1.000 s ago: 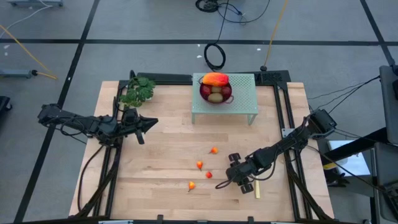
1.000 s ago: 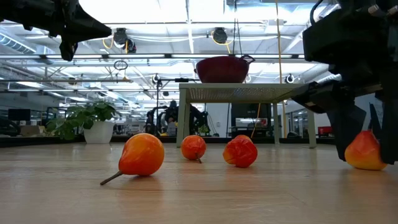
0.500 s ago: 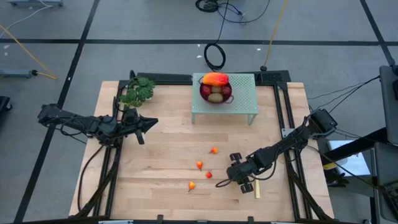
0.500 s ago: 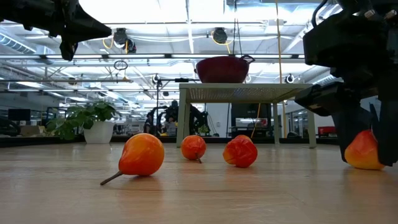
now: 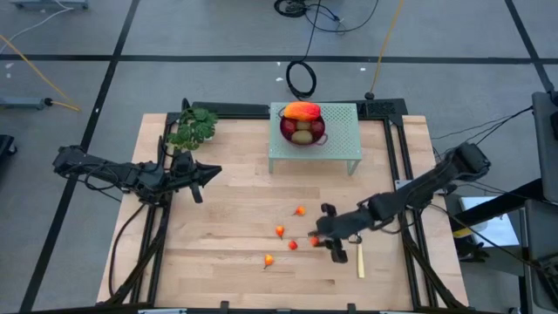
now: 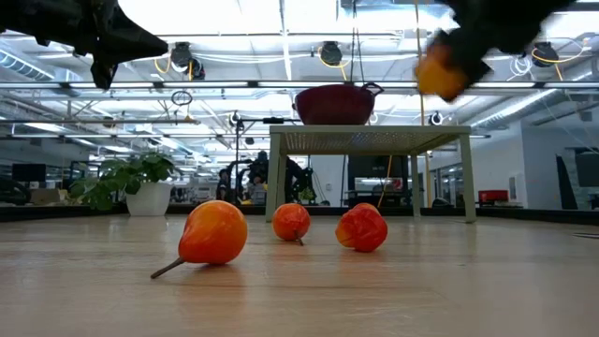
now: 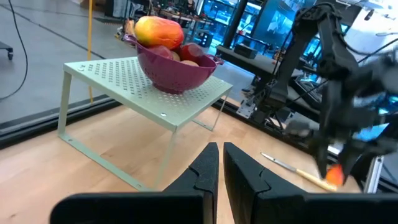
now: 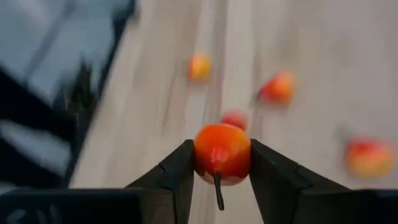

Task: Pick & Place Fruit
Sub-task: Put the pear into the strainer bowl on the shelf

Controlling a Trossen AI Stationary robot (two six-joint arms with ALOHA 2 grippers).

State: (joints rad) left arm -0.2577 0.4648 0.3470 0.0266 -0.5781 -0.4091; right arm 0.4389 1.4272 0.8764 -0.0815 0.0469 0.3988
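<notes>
My right gripper [image 5: 319, 239] is raised over the table's near right part, shut on one tiny orange-red fruit [image 8: 222, 154], which the low view shows blurred high up [image 6: 440, 75]. Several more tiny orange-red fruits [image 5: 279, 231] lie on the wooden table [image 5: 218, 262]. A dark red bowl [image 5: 302, 131] stands on a pale green perforated stand [image 5: 342, 139]. It holds the elongated orange-red piece [image 5: 302, 111], olive-brown ovals and dark red balls. My left gripper [image 5: 215, 172] is shut and hovers at the table's left, touching nothing. My right gripper pinches the tiny orange-red fruit by its round sides [image 8: 200, 155] between the two fingers [image 8: 179, 171]. The fingers slant down toward the table. The fruit is lifted clear, with its thin stem [image 8: 218, 190] pointing back between the fingers.
A slim yellow-handled knife [image 5: 359, 262] lies on the table just near of the right gripper. A leafy green plant [image 5: 193, 126] sits at the far left corner. Bare wood lies between the stand and the loose fruits.
My right gripper has risen from the table and moved toward the far edge, carrying the tiny orange-red fruit. The fruit rested on the wood between the fingers before and now hangs well above it.
</notes>
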